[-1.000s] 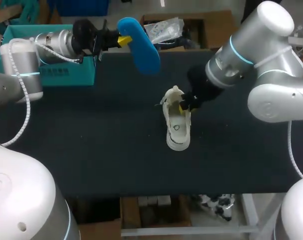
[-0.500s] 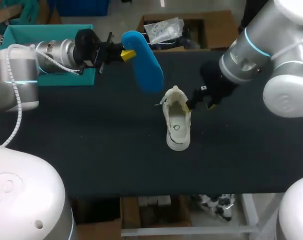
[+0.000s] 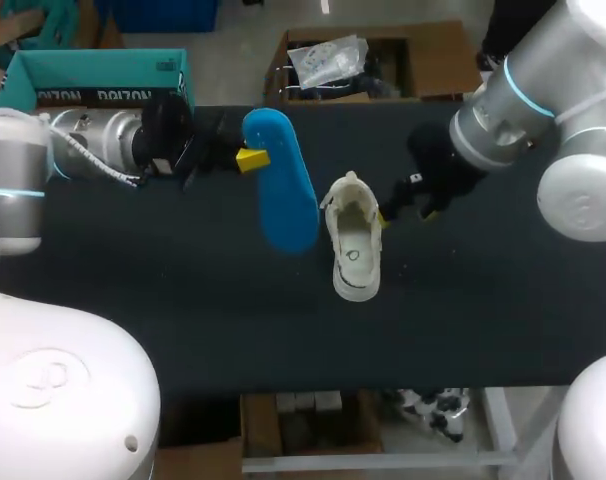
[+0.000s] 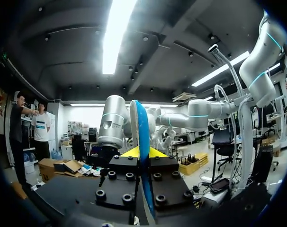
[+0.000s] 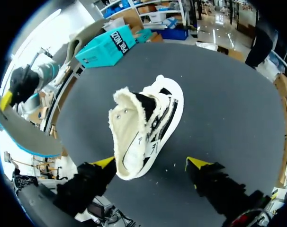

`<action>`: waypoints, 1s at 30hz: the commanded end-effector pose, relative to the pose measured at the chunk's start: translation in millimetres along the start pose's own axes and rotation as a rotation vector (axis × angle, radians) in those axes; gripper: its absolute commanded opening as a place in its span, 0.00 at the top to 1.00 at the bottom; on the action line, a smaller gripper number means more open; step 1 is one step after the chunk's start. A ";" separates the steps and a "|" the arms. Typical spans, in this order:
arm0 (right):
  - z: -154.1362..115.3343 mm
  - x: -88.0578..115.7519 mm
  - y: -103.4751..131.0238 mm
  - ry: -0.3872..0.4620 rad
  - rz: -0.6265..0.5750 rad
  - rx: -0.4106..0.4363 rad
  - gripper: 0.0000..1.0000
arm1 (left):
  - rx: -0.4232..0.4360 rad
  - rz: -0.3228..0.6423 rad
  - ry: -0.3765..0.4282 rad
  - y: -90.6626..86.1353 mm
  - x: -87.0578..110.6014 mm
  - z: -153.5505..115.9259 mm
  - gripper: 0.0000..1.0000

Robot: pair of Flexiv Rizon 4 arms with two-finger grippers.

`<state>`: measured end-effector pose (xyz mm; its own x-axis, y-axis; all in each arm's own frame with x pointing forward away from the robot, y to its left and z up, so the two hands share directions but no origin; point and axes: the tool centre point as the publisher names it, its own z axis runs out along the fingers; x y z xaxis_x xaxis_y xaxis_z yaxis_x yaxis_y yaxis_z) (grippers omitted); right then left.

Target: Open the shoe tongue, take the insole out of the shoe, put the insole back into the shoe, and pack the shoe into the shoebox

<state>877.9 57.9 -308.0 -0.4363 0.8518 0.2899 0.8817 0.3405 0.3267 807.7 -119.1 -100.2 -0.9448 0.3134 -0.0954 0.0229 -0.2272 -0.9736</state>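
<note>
A cream shoe [image 3: 353, 240] lies on the black table with its mouth wide; it also shows in the right wrist view [image 5: 143, 125]. My right gripper [image 3: 405, 210] stands open just right of its toe end, and its fingers [image 5: 153, 163] do not grip the shoe. My left gripper [image 3: 245, 158] is shut on a blue insole [image 3: 281, 182], which hangs in the air left of the shoe. In the left wrist view the insole [image 4: 141, 127] stands edge-on between the yellow tips of that gripper [image 4: 142, 152]. The teal shoebox [image 3: 103, 72] sits at the table's back left.
The table's front edge [image 3: 333, 388] runs a short way past the shoe's heel. My left arm [image 3: 73, 150] lies across the back left of the table, in front of the shoebox.
My right gripper has let go of the shoe, opened wide and drawn back to the right. My left arm has carried the insole nearer, toward the shoe's left side.
</note>
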 end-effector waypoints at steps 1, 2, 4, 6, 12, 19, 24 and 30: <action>-9.4 -4.0 -9.7 0.125 0.113 0.018 0.00 | -0.075 -0.017 -0.308 -4.9 20.6 4.2 1.00; -12.2 -4.0 -12.5 0.148 0.173 0.035 0.00 | -0.082 -0.018 -0.321 -4.5 23.4 3.9 1.00; -19.5 0.6 -18.5 0.182 0.248 0.055 0.00 | -0.068 -0.029 -0.325 -3.6 28.1 2.1 1.00; -26.2 4.0 -25.0 0.255 0.356 0.078 0.00 | -0.061 -0.037 -0.339 -2.3 31.6 0.8 1.00; -40.5 25.5 -32.4 0.320 0.410 0.147 0.00 | -0.045 -0.058 -0.336 1.7 40.4 1.9 1.00; -40.5 25.5 -32.4 0.320 0.410 0.147 0.00 | -0.018 -0.105 -0.313 5.1 39.6 1.9 1.00; -38.6 31.4 -26.8 0.374 0.476 0.204 0.00 | -0.015 -0.130 -0.316 11.7 31.8 2.3 1.00; -43.1 45.1 -31.2 0.525 0.638 0.283 0.00 | -0.010 -0.153 -0.320 12.6 22.9 1.9 1.00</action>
<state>819.4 73.5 -265.6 0.1277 0.6890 0.7134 0.9880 -0.0257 -0.1521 783.8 -113.7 -115.0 -0.9918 0.0492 0.1177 -0.1251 -0.1916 -0.9735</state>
